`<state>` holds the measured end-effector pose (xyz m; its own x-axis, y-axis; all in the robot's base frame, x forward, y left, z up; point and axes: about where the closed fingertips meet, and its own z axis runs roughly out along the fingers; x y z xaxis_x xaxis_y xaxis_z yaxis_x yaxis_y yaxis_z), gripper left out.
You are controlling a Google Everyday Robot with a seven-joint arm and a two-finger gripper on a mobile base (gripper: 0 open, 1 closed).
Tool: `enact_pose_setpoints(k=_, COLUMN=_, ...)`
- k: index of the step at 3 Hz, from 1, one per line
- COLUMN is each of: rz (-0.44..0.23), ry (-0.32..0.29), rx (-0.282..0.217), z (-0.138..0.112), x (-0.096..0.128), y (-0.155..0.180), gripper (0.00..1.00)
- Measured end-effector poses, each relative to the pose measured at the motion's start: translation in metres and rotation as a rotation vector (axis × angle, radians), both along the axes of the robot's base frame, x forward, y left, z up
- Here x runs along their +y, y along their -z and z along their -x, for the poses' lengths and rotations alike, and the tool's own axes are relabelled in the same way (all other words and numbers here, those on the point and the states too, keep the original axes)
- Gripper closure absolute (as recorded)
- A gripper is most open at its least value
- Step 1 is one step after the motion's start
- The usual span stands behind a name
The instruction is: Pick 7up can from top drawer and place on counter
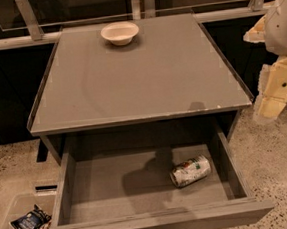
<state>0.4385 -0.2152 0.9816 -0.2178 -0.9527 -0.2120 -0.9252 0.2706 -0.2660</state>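
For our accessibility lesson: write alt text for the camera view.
A dented 7up can lies on its side in the open top drawer, right of centre, below a grey counter holding a white bowl at its far edge. The robot's gripper hangs at the right edge, beside the counter, away from the can.

**Robot arm, right edge of the camera view.**

- **Upper part:** a smooth, rounded white plastic shell (284,19), lightly glossy and cut off by the picture border, with a faint darker seam near its lower curve.
- **Beside it:** a small cream-coloured angular gripper finger with stepped edges stands out from the shell's left side.
- **Lower part:** the cream-yellow, blocky second finger sits at mid-height on the right edge of the view. It is built of flat-faced segments with hard corners.
  - Its broad upper face carries one small dark round mark (283,85); whether this is a screw or a hole cannot be told.
  - Its lower end narrows to a paler, wedge-like piece.
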Motion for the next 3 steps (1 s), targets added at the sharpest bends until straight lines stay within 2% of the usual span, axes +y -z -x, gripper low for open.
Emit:
enact_pose_setpoints(k=1, rz=-0.002, ry=-0.005, rx=-0.011, z=0.003, x=0.001, y=0.002, gripper=0.0)
enact_pose_setpoints(k=2, rz=-0.016, ry=-0.073, rx=-0.045, z=0.018, x=0.011, y=0.023, gripper=0.0)
enact_pose_setpoints(k=3, rz=-0.04, ry=-0.155, rx=-0.055, z=0.03, x=0.022, y=0.087, gripper=0.0)
